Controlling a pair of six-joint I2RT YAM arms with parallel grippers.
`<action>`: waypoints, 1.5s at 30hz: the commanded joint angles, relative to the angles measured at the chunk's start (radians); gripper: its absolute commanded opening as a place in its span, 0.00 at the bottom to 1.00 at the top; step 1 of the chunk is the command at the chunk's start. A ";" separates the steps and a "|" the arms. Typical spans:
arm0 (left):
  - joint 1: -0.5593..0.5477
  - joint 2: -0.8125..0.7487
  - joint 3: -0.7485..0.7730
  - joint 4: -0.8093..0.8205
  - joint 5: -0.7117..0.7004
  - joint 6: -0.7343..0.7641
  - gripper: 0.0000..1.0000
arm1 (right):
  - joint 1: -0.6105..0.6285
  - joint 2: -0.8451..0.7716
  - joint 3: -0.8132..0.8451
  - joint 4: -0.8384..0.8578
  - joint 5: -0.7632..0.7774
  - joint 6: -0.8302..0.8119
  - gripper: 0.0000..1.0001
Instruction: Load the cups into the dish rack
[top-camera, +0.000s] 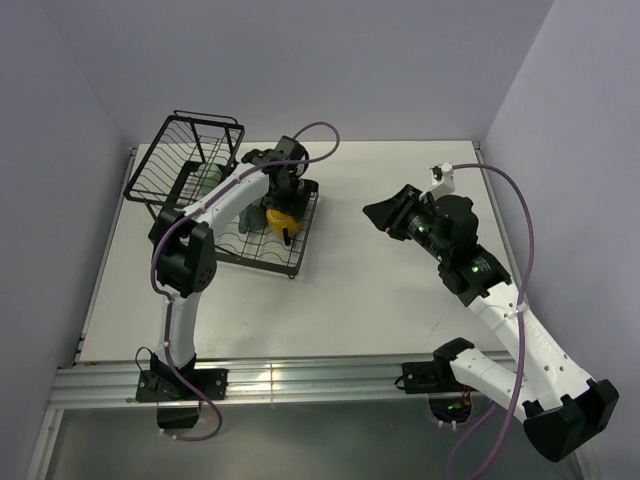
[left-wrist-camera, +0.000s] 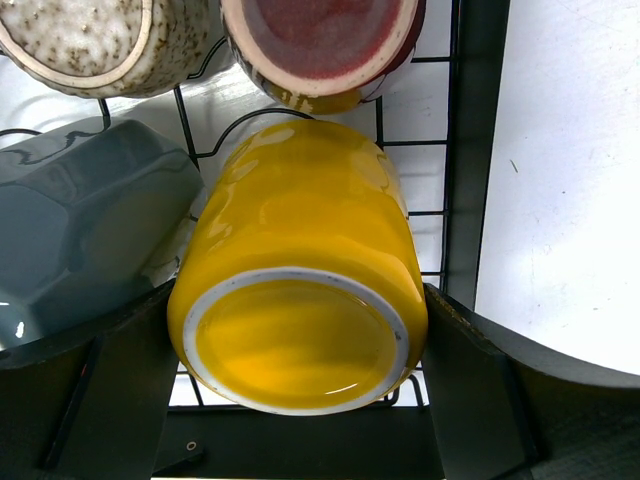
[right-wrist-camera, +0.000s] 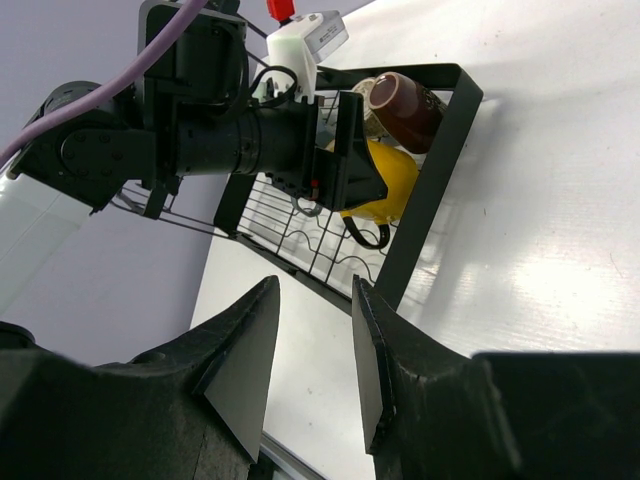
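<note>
White surface (top-camera: 380, 290), lilac walls; at eleven o'clock my left gripper (top-camera: 281, 200) clasps the yellow mug (left-wrist-camera: 300, 250) on its side in the dish rack (left-wrist-camera: 470, 150), beside three other cups (left-wrist-camera: 90, 40), likely seating it between wires; my right gripper (right-wrist-camera: 310, 345) hangs at two o'clock, parted, empty.

A robot lab cell: plain lilac walls (top-camera: 330, 60) close round a white table (top-camera: 380, 290), aluminium rail (top-camera: 310, 375) along its near edge.
</note>
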 joint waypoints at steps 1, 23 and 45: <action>-0.009 0.003 0.032 0.034 -0.013 0.012 0.76 | 0.006 0.000 0.003 0.024 0.000 -0.018 0.43; -0.024 -0.032 0.076 0.016 -0.029 0.012 0.99 | 0.004 0.004 0.016 0.016 -0.004 -0.022 0.43; -0.151 -0.483 0.051 0.020 -0.222 -0.066 0.99 | 0.004 -0.048 0.050 -0.036 0.039 -0.067 0.71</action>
